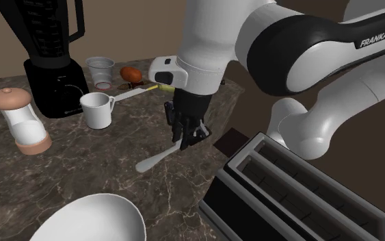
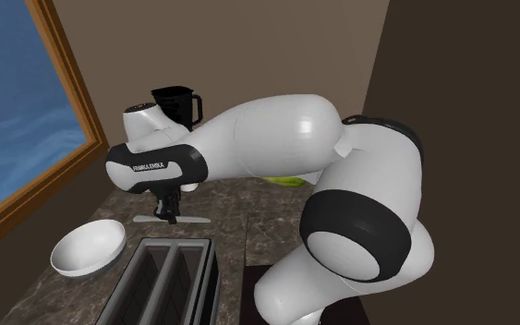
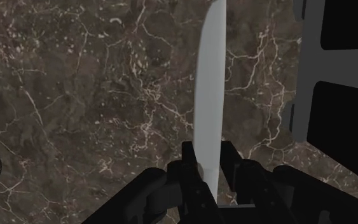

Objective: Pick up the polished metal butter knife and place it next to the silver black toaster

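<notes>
Knife (image 3: 209,83) is clasped between the narrowly set fingers of the gripper (image 3: 209,153), low over the bench (image 3: 95,95), with the toaster (image 3: 308,63) near. Risks judged: the thin blade could pivot or slip in the grip, or its end could strike the toaster during transfer.

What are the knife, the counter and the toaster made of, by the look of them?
The knife: smooth pale grey, probably metal, though drawn flat without shine. The counter: dark brown stone like marble, by its pale branching veins. The toaster: grey top, likely metal, with black sides that might be plastic.
</notes>
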Controlling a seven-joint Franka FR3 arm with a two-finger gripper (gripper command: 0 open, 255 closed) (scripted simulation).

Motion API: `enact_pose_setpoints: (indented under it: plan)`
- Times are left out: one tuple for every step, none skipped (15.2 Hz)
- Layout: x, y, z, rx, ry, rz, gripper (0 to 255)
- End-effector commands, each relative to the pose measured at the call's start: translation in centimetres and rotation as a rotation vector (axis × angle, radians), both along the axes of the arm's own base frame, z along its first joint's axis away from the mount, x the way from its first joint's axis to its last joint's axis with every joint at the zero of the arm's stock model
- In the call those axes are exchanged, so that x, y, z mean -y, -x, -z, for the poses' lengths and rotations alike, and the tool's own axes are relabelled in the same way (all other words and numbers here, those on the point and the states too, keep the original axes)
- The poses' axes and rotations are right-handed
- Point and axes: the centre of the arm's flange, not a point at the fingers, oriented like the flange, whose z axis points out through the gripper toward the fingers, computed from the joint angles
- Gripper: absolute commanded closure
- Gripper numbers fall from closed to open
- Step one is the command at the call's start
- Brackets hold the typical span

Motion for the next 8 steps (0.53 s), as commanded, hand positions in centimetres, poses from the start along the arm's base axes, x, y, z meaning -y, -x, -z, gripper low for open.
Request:
enact_pose_setpoints:
  plan:
    - [0.1,0.0,1.1,0.0,0.0,0.0,255]
    - [0.1,0.0,1.7,0.0,0.0,0.0,255]
    - [0.1,0.0,2.2,0.0,0.0,0.0,255]
    - [0.1,0.0,2.7,0.0,0.0,0.0,255]
    - [0.1,0.0,3.2,0.0,0.0,0.0,255]
    - [0.1,0.0,3.8,0.0,0.0,0.0,255]
    - [0.1,0.0,4.3,0.0,0.0,0.0,255]
    - [0.1,0.0,4.8,0.0,0.0,0.0,255]
